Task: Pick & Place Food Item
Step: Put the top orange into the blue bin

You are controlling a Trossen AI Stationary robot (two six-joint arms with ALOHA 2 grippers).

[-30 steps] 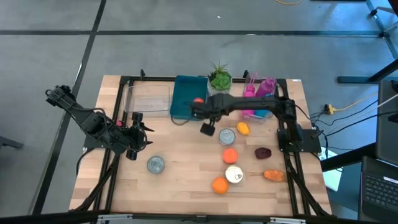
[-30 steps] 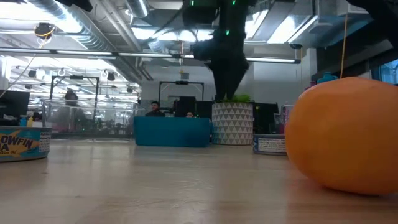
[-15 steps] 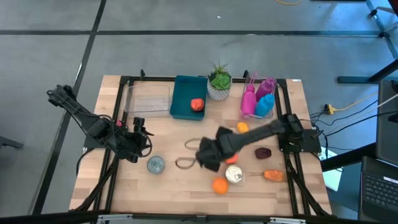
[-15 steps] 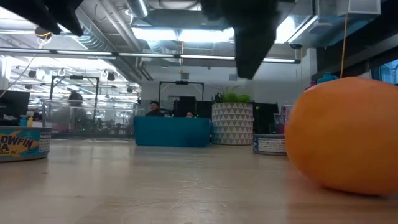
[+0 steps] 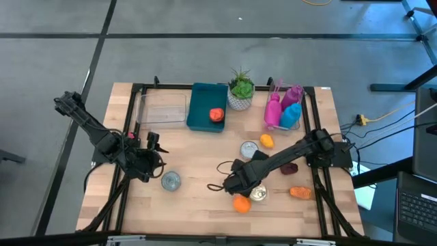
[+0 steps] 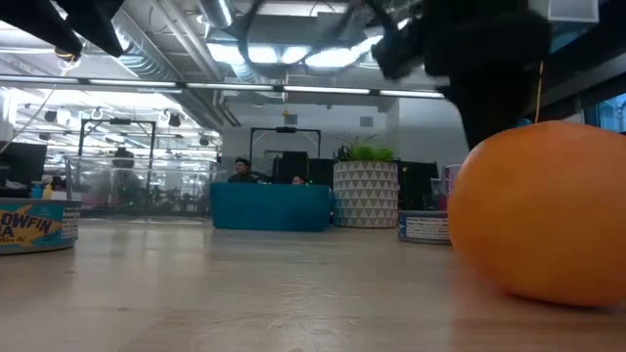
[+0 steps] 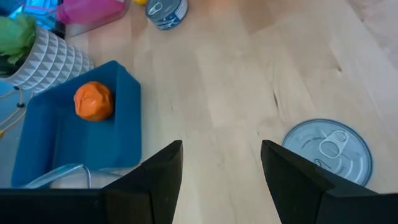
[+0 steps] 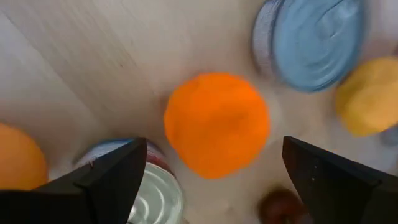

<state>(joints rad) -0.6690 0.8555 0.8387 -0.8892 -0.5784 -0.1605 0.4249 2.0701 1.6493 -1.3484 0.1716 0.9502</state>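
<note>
The orange ball that looks to be next for picking lies on the bare wood right of the table's middle, well apart from the blue bin at the back, where one orange-red piece already sits. In the right wrist view it is seen directly ahead of the right claw, centred between the two fingers, which are spread wide and hold nothing. Being round, it has no long axis, so no turn of the wrist seems called for; only a straight descent is judged to be needed. The right arm is far the nearer. The left claw is parked at the table's left side, partly spread and empty.

Counted on the table are two loose orange balls, the other at the front, three tins, one yellow piece, one dark red piece, one carrot-like piece and one potted plant.
</note>
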